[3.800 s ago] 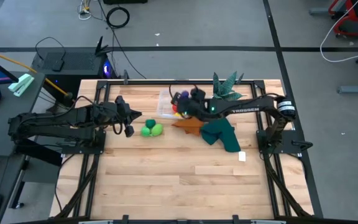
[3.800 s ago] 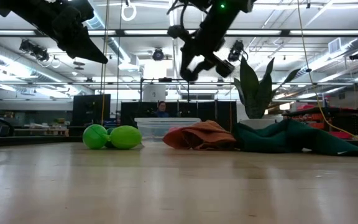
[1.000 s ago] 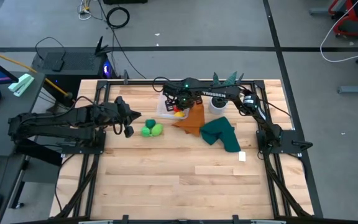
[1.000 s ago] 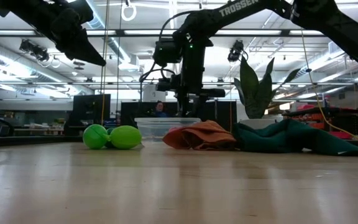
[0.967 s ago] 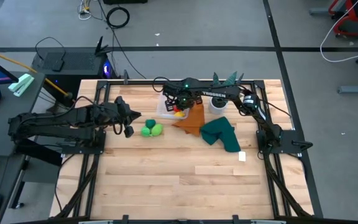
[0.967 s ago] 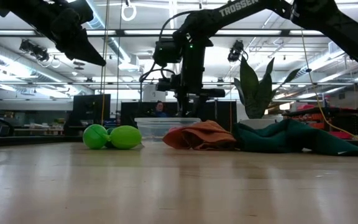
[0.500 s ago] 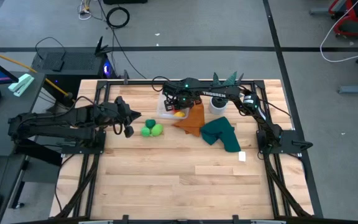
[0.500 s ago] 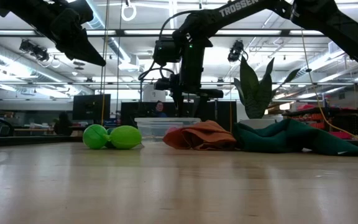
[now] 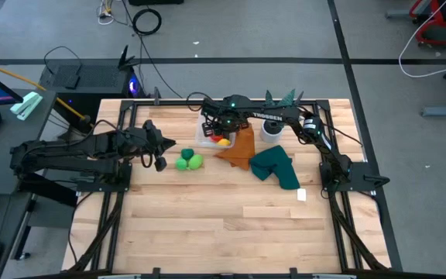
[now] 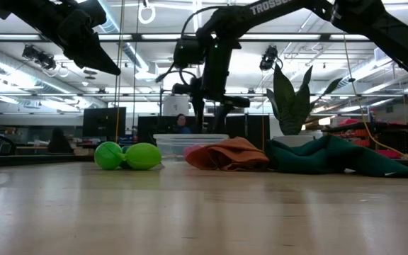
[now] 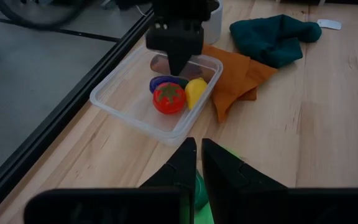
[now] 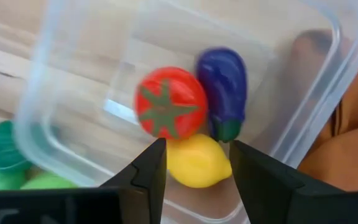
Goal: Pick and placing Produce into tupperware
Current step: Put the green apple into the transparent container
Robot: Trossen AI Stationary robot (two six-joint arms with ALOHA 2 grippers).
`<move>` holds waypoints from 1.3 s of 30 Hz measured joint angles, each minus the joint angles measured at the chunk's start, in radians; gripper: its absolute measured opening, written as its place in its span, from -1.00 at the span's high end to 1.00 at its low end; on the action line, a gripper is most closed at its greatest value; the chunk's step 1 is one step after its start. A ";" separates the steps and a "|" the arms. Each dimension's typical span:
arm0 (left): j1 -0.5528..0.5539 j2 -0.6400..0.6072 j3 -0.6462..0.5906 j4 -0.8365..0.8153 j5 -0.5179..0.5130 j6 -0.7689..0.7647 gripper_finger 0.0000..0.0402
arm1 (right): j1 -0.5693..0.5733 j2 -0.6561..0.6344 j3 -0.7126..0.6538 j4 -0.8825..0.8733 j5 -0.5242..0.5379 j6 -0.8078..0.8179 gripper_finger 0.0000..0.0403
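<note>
The clear tupperware (image 9: 206, 136) stands at the far middle of the table. In it lie a red piece (image 12: 169, 102), a yellow one (image 12: 197, 160) and a dark purple one (image 12: 222, 87) of the produce. Three green pieces (image 9: 190, 162) rest on the wood to its near left. My right gripper (image 12: 197, 148) hangs open just above the tupperware and points down, its fingers apart over the yellow piece and touching nothing. My left gripper (image 11: 197, 146) is shut and empty, raised above the table left of the green pieces.
An orange cloth (image 9: 238, 147) lies against the tupperware's right side, with a dark green cloth (image 9: 277, 167) beyond it. A potted plant (image 9: 276, 116) stands at the far edge. A small white tag (image 9: 301, 195) lies at the right. The near half of the table is bare wood.
My right gripper has opened above the tupperware while staying over it. My left arm has kept still.
</note>
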 joint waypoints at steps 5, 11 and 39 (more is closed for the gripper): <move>0.000 0.000 0.000 0.000 0.000 0.000 0.80 | 0.013 0.000 0.082 -0.002 -0.009 -0.046 0.32; 0.000 0.000 0.000 -0.011 0.000 -0.012 0.83 | 0.074 -0.001 0.190 -0.047 -0.053 -0.137 0.32; -0.001 0.000 0.000 -0.054 0.080 -0.054 0.80 | 0.421 -0.380 -0.064 -0.418 0.304 -0.214 0.59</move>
